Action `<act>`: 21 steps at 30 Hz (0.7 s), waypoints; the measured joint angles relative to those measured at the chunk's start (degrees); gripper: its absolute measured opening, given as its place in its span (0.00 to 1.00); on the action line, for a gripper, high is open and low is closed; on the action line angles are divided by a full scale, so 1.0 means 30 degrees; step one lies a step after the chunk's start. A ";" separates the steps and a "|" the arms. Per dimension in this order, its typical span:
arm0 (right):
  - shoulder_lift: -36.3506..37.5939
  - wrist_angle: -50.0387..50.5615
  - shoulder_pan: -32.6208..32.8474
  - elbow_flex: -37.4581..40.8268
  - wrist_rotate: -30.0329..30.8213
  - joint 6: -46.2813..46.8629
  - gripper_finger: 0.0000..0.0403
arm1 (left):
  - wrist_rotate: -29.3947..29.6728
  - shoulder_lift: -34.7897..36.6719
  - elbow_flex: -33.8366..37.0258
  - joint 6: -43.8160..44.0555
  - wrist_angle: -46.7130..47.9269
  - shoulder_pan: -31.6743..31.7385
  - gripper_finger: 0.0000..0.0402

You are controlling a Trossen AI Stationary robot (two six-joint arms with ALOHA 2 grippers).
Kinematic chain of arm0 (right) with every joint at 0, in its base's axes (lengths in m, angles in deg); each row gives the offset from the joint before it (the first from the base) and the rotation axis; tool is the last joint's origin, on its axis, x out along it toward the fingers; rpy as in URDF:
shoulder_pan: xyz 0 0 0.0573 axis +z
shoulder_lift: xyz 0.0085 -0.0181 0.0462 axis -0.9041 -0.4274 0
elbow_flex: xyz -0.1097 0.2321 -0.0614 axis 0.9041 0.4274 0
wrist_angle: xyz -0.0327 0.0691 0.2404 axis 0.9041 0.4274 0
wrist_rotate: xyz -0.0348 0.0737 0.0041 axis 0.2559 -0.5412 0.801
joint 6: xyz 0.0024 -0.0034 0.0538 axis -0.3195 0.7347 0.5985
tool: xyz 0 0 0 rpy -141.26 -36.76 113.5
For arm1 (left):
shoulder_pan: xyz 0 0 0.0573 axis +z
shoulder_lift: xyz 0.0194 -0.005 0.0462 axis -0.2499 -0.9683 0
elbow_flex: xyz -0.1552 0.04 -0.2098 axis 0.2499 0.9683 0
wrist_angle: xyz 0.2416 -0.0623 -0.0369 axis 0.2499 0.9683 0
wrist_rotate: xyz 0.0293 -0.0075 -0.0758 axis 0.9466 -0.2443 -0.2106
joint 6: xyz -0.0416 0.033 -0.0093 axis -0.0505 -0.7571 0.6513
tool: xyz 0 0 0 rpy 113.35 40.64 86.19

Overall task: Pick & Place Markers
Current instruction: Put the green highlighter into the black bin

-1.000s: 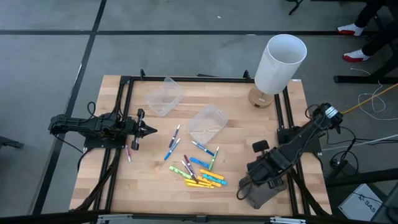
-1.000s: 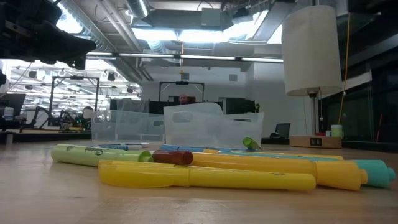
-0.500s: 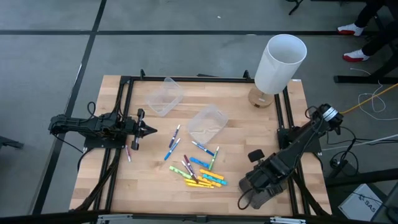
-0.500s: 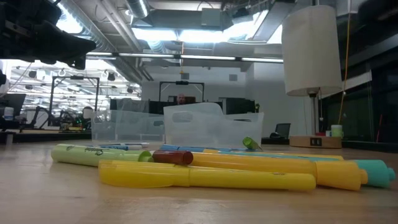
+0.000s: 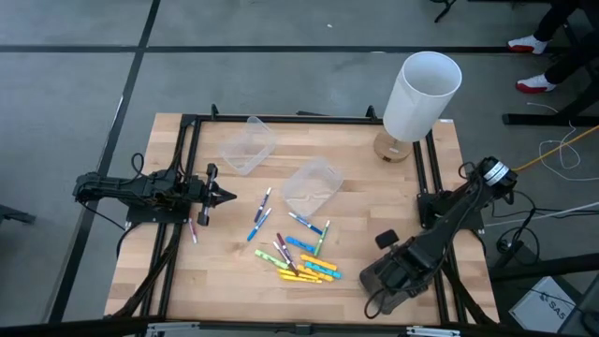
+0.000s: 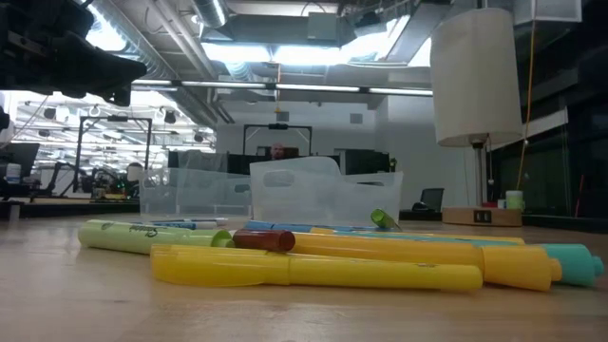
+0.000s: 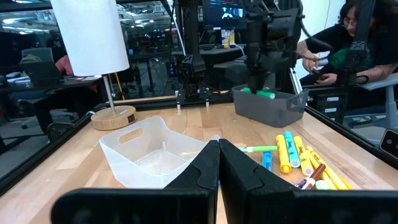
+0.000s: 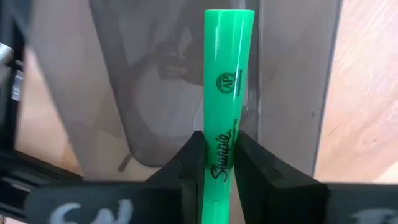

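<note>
We see two clear tubs (image 5: 247,145) and (image 5: 311,183) on the wooden table (image 5: 168,262), one toward twelve o'clock of the marker pile, the other toward eleven, nearer the back edge; both look empty from above. A grey bin (image 5: 388,281) sits at four o'clock on the table, near the front right corner. The right gripper (image 8: 217,152) hangs over it, jaws clamped on a green marker (image 8: 227,68). The right wrist view shows that marker and the bin's grey floor beneath it; from above the arm hides both. The left wrist view also shows the green marker, held over the bin (image 7: 268,106). The left gripper (image 5: 223,195) waits at nine o'clock, jaws together, a lone marker (image 5: 194,230) just beside it. The remaining markers (image 5: 301,257) lie scattered at table centre, with bare wood open toward seven o'clock. A white lamp (image 5: 419,94) stands at the one o'clock corner.
</note>
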 joint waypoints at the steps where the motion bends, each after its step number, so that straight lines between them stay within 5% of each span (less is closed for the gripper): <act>1: -0.0006 -0.0081 0.0000 0.0174 0.0007 -0.0049 0.15 | 0.0000 0.0000 0.0002 0.0000 0.0000 -0.0002 0.01; 21: -0.0006 -0.0895 -0.0007 0.0438 -0.0490 0.0013 0.19 | 0.0000 0.0000 -0.0001 0.0000 0.0000 -0.0001 0.01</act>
